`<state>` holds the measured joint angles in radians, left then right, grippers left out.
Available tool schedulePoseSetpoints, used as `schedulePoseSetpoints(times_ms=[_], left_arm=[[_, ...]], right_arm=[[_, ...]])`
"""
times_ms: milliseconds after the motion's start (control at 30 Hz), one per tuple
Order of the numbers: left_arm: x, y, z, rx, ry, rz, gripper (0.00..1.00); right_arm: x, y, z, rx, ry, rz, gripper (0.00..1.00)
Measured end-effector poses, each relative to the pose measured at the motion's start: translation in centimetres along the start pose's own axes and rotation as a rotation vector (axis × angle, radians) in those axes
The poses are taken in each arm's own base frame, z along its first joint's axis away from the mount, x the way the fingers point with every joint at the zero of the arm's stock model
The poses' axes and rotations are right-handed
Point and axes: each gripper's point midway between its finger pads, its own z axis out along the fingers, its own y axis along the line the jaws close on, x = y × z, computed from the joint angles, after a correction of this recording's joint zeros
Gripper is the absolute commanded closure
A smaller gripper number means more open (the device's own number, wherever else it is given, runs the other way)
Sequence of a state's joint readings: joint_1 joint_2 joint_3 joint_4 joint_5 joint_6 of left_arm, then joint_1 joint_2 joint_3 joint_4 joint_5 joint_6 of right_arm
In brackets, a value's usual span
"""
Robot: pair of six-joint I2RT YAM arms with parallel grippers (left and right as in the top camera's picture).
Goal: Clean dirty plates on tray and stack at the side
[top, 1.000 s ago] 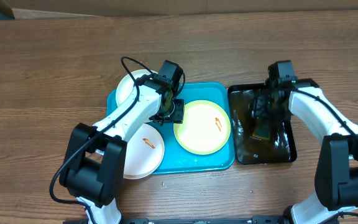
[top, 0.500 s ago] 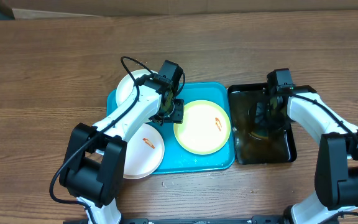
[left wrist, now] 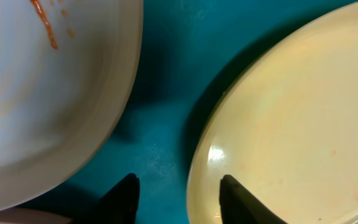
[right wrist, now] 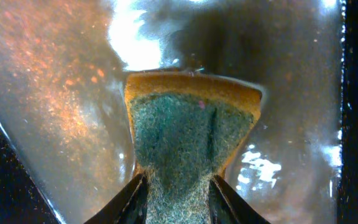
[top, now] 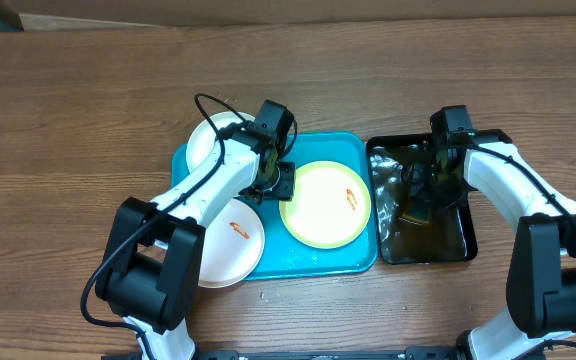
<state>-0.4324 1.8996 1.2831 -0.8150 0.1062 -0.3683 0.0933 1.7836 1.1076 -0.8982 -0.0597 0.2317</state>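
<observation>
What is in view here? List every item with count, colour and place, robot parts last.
rectangular turquoise plastic tray: one, turquoise, mid-table.
round white plates: two, white, overhanging the tray's left side; the front one has a red-orange smear.
round yellow-green-rimmed plate: one, cream centre, on the tray's right half, smeared red-orange.
black rectangular tub: one, black, holding water, right of the tray.
yellow sponge with green scouring face: one, in the tub.
brown wooden table: one, under everything.
left pincer: one, black, open astride the rimmed plate's edge.
right pincer: one, black, shut on the sponge.
</observation>
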Motion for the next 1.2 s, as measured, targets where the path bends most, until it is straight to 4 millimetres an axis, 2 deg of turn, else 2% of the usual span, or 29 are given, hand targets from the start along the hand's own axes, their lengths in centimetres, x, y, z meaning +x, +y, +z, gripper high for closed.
schedulePoseSetpoints(times_ms=[200, 267, 367, 400, 433, 467, 500, 533, 600, 667, 700, 867, 900, 967, 1033, 1100, 1133, 1200], left_arm=[[0.6, 0.4, 1.2, -0.002, -0.002, 0.001, 0.68], [0.5, 0.4, 1.3, -0.001, -0.004, 0.0, 0.75], [0.2, 0.3, 1.3, 0.004, -0.017, 0.002, 0.82], [0.2, 0.3, 1.3, 0.005, -0.02, 0.001, 0.87], [0.1, 0.2, 1.3, 0.006, -0.023, 0.003, 0.93], [0.0, 0.2, 1.3, 0.007, -0.025, 0.005, 0.96], [-0.1, 0.2, 1.3, 0.009, -0.03, 0.006, 0.96], [-0.2, 0.1, 1.3, 0.01, -0.036, 0.005, 0.96], [-0.4, 0.1, 1.3, 0.009, -0.044, 0.005, 0.95], [-0.5, 0.3, 1.3, -0.002, -0.051, 0.005, 0.9], [-0.6, 0.5, 1.3, -0.013, -0.054, 0.005, 0.88], [-0.6, 0.9, 1.3, -0.037, -0.058, 0.004, 0.81], [-0.6, 0.9, 1.3, -0.037, -0.058, 0.004, 0.81], [-0.5, 1.0, 1.3, -0.038, -0.054, 0.003, 0.8], [-0.4, 0.9, 1.3, -0.035, -0.049, 0.003, 0.8], [-0.4, 0.8, 1.3, -0.031, -0.047, 0.003, 0.79], [-0.4, 0.8, 1.3, -0.028, -0.046, 0.003, 0.78], [-0.3, 0.7, 1.3, -0.025, -0.045, 0.003, 0.74]], right_arm=[[-0.3, 0.1, 0.0, -0.004, -0.012, 0.002, 0.58], [-0.4, 0.2, 0.0, -0.005, -0.015, 0.001, 0.58], [-0.4, 0.4, 0.0, -0.005, -0.018, -0.005, 0.68], [-0.4, 0.5, 0.0, -0.002, -0.021, -0.013, 0.84], [-0.4, 0.7, 0.0, -0.003, -0.022, -0.018, 0.91], [-0.3, 0.8, 0.0, 0.0, -0.022, -0.024, 0.92], [-0.2, 1.0, 0.1, 0.001, -0.022, -0.03, 0.92], [-0.2, 1.2, 0.1, 0.003, -0.023, -0.036, 0.82], [-0.1, 1.5, 0.1, 0.004, -0.024, -0.043, 0.57], [0.1, 2.0, 0.1, 0.004, -0.024, -0.061, 0.46], [0.2, 2.2, 0.2, 0.005, -0.023, -0.073, 0.44], [0.4, 2.6, 0.2, 0.027, -0.028, -0.101, 0.44], [0.4, 2.5, 0.2, 0.036, -0.031, -0.101, 0.46], [0.3, 2.3, 0.2, 0.047, -0.035, -0.089, 0.55], [0.2, 2.1, 0.2, 0.058, -0.041, -0.068, 0.7], [0.1, 1.9, 0.2, 0.071, -0.047, -0.052, 0.76], [0.1, 1.8, 0.2, 0.075, -0.048, -0.046, 0.73], [0.0, 1.8, 0.2, 0.077, -0.052, -0.037, 0.49]])
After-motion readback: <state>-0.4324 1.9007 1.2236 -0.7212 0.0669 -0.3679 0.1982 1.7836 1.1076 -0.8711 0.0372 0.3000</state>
